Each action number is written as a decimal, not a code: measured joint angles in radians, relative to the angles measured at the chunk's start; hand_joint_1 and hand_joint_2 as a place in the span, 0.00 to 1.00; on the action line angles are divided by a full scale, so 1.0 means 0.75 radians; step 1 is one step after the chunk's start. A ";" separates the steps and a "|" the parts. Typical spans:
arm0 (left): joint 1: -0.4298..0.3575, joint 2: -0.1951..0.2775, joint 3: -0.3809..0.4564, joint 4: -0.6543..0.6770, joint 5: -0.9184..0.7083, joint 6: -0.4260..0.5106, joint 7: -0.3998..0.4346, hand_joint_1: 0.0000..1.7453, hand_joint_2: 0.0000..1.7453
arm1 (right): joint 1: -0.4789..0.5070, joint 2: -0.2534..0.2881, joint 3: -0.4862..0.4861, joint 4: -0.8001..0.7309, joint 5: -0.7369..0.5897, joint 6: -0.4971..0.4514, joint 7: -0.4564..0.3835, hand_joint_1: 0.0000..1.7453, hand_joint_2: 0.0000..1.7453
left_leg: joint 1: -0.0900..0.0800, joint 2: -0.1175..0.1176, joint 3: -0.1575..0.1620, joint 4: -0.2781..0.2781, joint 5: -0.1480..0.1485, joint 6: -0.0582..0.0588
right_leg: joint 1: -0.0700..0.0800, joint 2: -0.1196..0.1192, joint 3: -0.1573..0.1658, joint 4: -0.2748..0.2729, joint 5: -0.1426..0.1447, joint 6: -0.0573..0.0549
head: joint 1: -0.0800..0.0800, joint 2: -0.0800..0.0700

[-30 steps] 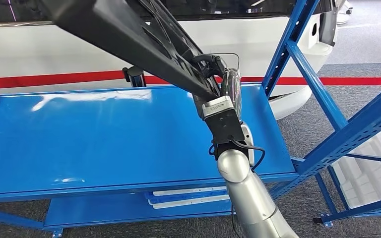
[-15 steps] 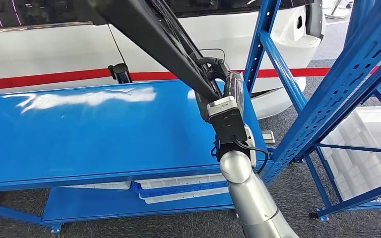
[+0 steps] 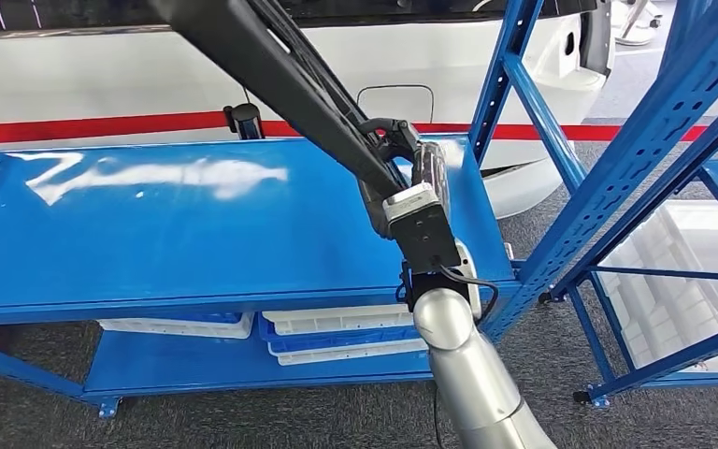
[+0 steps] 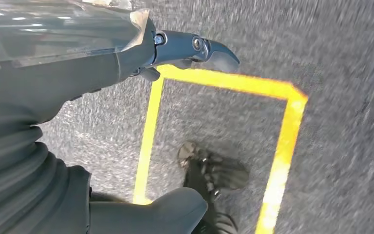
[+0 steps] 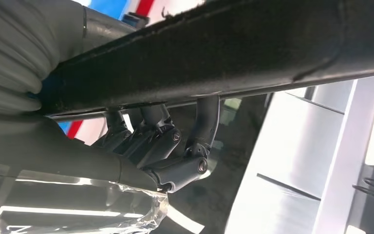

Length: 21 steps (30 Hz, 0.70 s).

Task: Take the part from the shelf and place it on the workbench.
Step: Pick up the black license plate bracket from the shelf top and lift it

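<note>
Shelving in blue steel fills the room ahead: the wide top shelf [image 3: 178,224] lies bare and glossy, and white trays [image 3: 337,332] are stacked on the level below it. Rising from the middle toward the upper left is the long black part [image 3: 271,70], held up above the shelf, touching nothing else. The right robot hand [image 3: 402,154] has its dark fingers [image 5: 168,141] curled around the part's lower edge. The left robot hand [image 4: 126,53] hangs over grey carpet with yellow floor tape [image 4: 282,141], its fingers spread and holding nothing. Further right stand the slanted blue uprights [image 3: 617,178].
</note>
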 joint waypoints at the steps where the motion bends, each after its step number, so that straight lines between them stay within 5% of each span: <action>1: 0.001 -0.001 0.000 0.000 -0.001 -0.004 -0.007 0.00 1.00 | 0.005 -0.002 0.000 0.005 0.001 0.000 0.001 1.00 1.00 | 0.001 0.002 -0.017 0.001 0.012 -0.003 | -0.007 0.000 -0.006 0.054 -0.016 0.011 | 0.000 0.000; 3: 0.001 -0.003 0.001 0.000 -0.001 -0.006 -0.013 0.00 1.00 | 0.013 -0.004 -0.001 0.014 0.004 0.001 0.005 1.00 1.00 | 0.007 0.004 -0.049 0.005 0.034 -0.015 | -0.021 -0.001 0.051 0.024 0.018 0.046 | 0.001 0.000; 5: 0.001 -0.004 0.004 0.000 -0.001 -0.004 -0.018 0.00 1.00 | 0.015 -0.005 -0.001 0.022 0.007 0.006 0.007 1.00 1.00 | 0.012 0.005 -0.080 0.017 0.051 -0.032 | -0.032 -0.006 0.182 -0.157 0.061 0.072 | 0.002 0.000; 7: 0.001 -0.005 0.007 0.000 -0.001 -0.004 -0.023 0.00 1.00 | 0.014 -0.003 -0.002 0.026 0.010 0.013 0.007 1.00 1.00 | 0.011 0.005 -0.100 0.031 0.066 -0.051 | -0.026 -0.006 0.265 -0.293 0.059 0.068 | 0.003 0.000; 8: 0.002 -0.005 0.008 0.000 0.000 -0.005 -0.026 0.00 1.00 | 0.013 -0.003 -0.002 0.029 0.011 0.015 0.007 1.00 1.00 | 0.009 0.005 -0.106 0.035 0.074 -0.058 | -0.020 -0.004 0.274 -0.313 0.051 0.060 | 0.003 0.000; 11: 0.005 -0.004 0.015 0.000 0.006 -0.010 -0.034 0.00 1.00 | 0.011 -0.001 -0.005 0.043 0.012 0.016 0.006 1.00 1.00 | 0.017 0.002 -0.124 0.053 0.066 -0.076 | -0.027 -0.006 0.246 -0.310 0.072 0.023 | -0.001 0.000; 13: 0.006 -0.004 0.019 0.001 0.010 -0.012 -0.035 0.00 1.00 | 0.008 0.001 -0.010 0.052 0.012 0.016 0.004 1.00 1.00 | 0.023 -0.002 -0.162 0.154 -0.042 -0.086 | -0.030 -0.009 0.224 -0.311 0.098 -0.013 | -0.005 0.000; 15: 0.006 -0.004 0.024 0.001 0.011 -0.011 -0.035 0.00 1.00 | 0.007 0.002 -0.016 0.061 0.014 0.016 -0.002 1.00 1.00 | 0.023 -0.006 -0.210 0.337 -0.166 -0.092 | -0.021 -0.011 0.190 -0.309 0.124 -0.032 | -0.008 0.000; 17: 0.006 -0.003 0.030 0.001 0.012 -0.013 -0.036 0.00 1.00 | 0.008 0.002 -0.024 0.071 0.017 0.016 -0.006 1.00 1.00 | 0.024 -0.009 -0.211 0.439 -0.186 -0.096 | -0.016 -0.012 0.161 -0.307 0.148 -0.031 | -0.008 0.000; 19: 0.005 -0.002 0.032 0.001 0.014 -0.019 -0.039 0.00 1.00 | 0.009 0.002 -0.031 0.079 0.017 0.016 -0.007 1.00 1.00 | 0.029 -0.010 -0.118 0.349 -0.125 -0.095 | -0.017 -0.012 0.137 -0.304 0.167 -0.022 | -0.008 0.000; 21: 0.003 -0.001 0.034 0.001 0.015 -0.024 -0.042 0.00 1.00 | 0.008 0.002 -0.039 0.083 0.017 0.016 -0.008 1.00 1.00 | 0.031 -0.015 0.017 0.157 -0.095 -0.093 | -0.013 -0.011 0.120 -0.300 0.183 -0.007 | -0.008 0.000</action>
